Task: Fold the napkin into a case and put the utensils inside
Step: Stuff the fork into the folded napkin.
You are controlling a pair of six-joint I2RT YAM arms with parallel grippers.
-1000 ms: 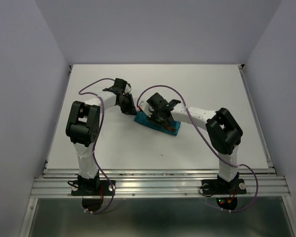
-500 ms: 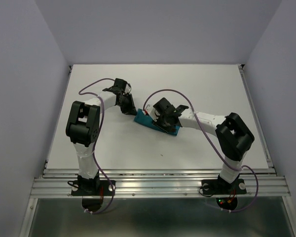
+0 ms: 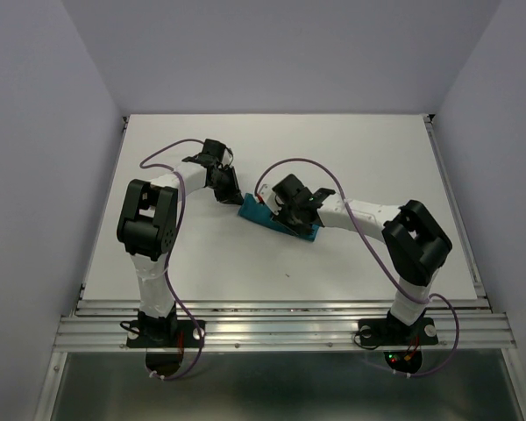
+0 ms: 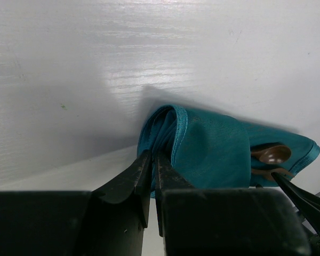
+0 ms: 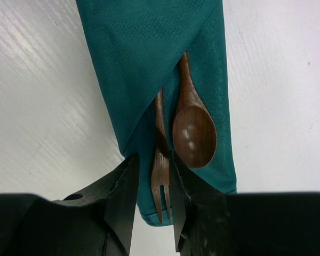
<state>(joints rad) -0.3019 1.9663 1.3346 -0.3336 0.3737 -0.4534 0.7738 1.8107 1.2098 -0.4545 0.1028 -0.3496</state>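
the folded napkin case lies mid table, spoon and fork tucked in. left gripper pinches its far fold; right gripper straddles the fork, jaws apart, not gripping. insertion seems nearly finished; next likely a gentle push deeper.

The napkin hides the handles of the fork and spoon (only their 2 heads show).

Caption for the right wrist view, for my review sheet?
Right gripper straddles the fork, which lies beside the spoon, both handles tucked into the folded teal napkin.
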